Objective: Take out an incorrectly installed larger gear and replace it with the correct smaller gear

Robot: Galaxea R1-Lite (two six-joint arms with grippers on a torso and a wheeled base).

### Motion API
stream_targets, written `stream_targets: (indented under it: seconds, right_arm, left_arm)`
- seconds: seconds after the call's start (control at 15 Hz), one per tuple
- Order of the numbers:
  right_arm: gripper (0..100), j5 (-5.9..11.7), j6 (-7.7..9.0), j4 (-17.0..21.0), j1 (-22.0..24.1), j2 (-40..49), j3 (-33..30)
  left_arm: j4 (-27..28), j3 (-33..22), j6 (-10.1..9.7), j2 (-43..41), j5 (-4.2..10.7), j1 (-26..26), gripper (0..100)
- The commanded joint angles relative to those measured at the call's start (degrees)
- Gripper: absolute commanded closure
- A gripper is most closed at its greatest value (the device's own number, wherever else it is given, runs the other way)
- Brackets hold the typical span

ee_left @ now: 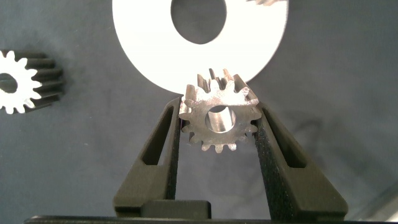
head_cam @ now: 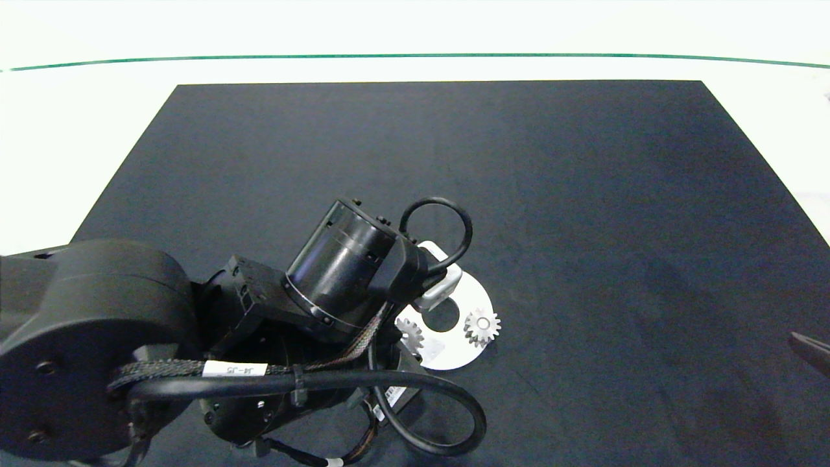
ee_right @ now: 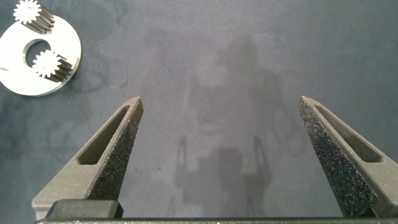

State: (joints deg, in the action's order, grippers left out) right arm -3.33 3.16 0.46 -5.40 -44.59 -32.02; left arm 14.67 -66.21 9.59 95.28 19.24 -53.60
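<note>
The smaller gear (ee_left: 217, 118) is clamped by its toothed rim between the two fingers of the left hand (ee_left: 217, 109). It is tipped so that its flat face and round centre hole face the wrist camera. It sits at the edge of a flat white disc (ee_left: 149, 56) with a large round hole, though whether it touches the disc cannot be told. In the head view it shows only partly beside the left arm.

A second gear, with pointed teeth, stands on the disc, on the far side of the hole from the held one. The larger gear (ee_left: 18, 81), with pointed teeth, lies on its own on the black mat (head_cam: 583, 194), apart from the disc. The mat covers most of the white tabletop (head_cam: 97, 130).

The right hand (ee_right: 221, 102) hangs over bare mat well away from the disc, its fingers spread wide and holding nothing.
</note>
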Motion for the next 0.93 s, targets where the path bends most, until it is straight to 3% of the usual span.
stream_targets:
  seconds: [0.07, 0.93]
  right_arm:
    - [0, -0.36, 0.01, -0.02, -0.14, 0.03, 0.38]
    - [0, -0.63, -0.87, -0.11, -0.22, 0.21, 1.97]
  left_arm:
    - [-0.08, -0.94, 0.51, 2.19, 0.10, 2.19, 78]
    - [-0.16, -2.00, 0.43, 4.56, 0.10, 2.54, 78]
